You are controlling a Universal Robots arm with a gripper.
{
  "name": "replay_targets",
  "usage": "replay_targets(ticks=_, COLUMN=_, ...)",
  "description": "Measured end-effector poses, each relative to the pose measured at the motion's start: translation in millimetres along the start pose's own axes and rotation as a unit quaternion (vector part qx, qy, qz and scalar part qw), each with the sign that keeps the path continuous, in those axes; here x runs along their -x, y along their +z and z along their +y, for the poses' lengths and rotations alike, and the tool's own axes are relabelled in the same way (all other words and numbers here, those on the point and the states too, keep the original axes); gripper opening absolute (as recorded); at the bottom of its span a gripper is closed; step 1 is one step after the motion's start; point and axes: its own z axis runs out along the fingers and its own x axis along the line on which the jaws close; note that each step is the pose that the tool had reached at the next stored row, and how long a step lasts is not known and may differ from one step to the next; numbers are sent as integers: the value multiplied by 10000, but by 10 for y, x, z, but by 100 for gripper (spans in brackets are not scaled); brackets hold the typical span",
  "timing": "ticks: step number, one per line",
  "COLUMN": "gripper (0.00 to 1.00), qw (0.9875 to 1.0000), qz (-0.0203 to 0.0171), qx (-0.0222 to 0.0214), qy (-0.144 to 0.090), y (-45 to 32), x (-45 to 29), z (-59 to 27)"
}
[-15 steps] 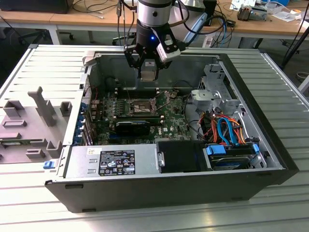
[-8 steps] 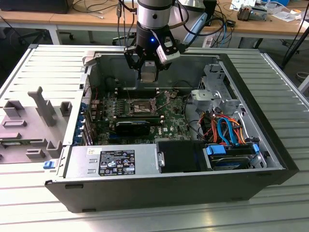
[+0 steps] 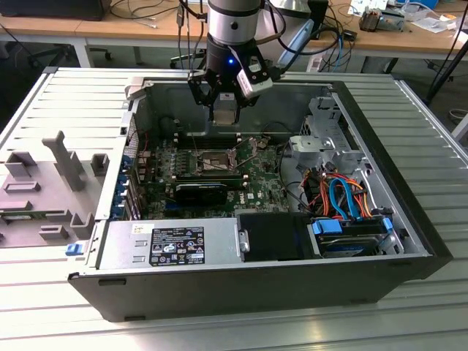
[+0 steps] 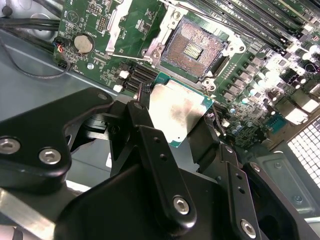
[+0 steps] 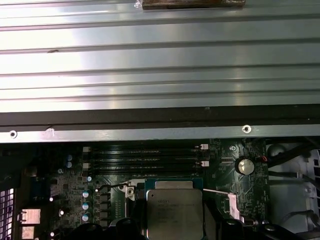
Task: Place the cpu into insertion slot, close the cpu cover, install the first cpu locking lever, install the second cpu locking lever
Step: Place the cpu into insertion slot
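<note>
My gripper (image 3: pixel 224 121) hangs inside the open computer case, shut on the cpu (image 4: pixel 176 111), a flat square chip with a silvery-grey top and a green edge. The chip sits between the black fingers (image 4: pixel 150 135) in both wrist views, level and well above the board. The insertion slot (image 4: pixel 195 47), a dark square socket with a shiny rim, lies open just beyond the chip; in the exterior view the insertion slot (image 3: pixel 210 161) is below and slightly nearer than the gripper. A silvery plate (image 4: pixel 117 25), apparently the cpu cover, stands swung up beside the socket. A thin wire locking lever (image 4: pixel 131 56) sticks out, unlatched.
The green motherboard (image 3: pixel 252 183) carries long black memory slots (image 5: pixel 145 160), a black card (image 3: pixel 201 191) and a coin battery (image 4: pixel 83 44). The power supply (image 3: pixel 175 245) and a drive with coloured cables (image 3: pixel 351 219) fill the near side. The case walls (image 3: pixel 139 124) surround it; a grey fixture (image 3: pixel 44 183) stands at the exterior view's left.
</note>
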Motion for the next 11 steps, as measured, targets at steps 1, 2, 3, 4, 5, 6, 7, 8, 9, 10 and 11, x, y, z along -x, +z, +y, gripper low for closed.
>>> replay_targets(ticks=1, gripper=55, qw=10000, qz=0, qx=0, qy=0, y=9, x=0, z=-1)
replay_targets(ticks=2, gripper=55, qw=10000, qz=0, qx=0, qy=0, y=18, x=0, z=-1)
replay_targets(ticks=3, gripper=55, qw=10000, qz=0, qx=0, qy=0, y=19, x=1, z=-2)
replay_targets(ticks=4, gripper=55, qw=10000, qz=0, qx=0, qy=0, y=21, x=0, z=-2)
replay_targets(ticks=5, gripper=55, qw=10000, qz=0, qx=0, qy=0, y=23, x=1, z=-2)
replay_targets(ticks=6, gripper=55, qw=10000, qz=0, qx=0, qy=0, y=24, x=1, z=-2)
replay_targets(ticks=7, gripper=55, qw=10000, qz=0, qx=0, qy=0, y=43, x=1, z=-4)
replay_targets(ticks=8, gripper=55, qw=10000, qz=0, qx=0, qy=0, y=60, x=1, z=-5)
replay_targets(ticks=9, gripper=55, qw=10000, qz=0, qx=0, qy=0, y=61, x=1, z=-5)
replay_targets(ticks=10, gripper=55, qw=10000, qz=0, qx=0, qy=0, y=62, x=1, z=-5)
replay_targets(ticks=11, gripper=55, qw=10000, qz=0, qx=0, qy=0, y=64, x=1, z=-6)
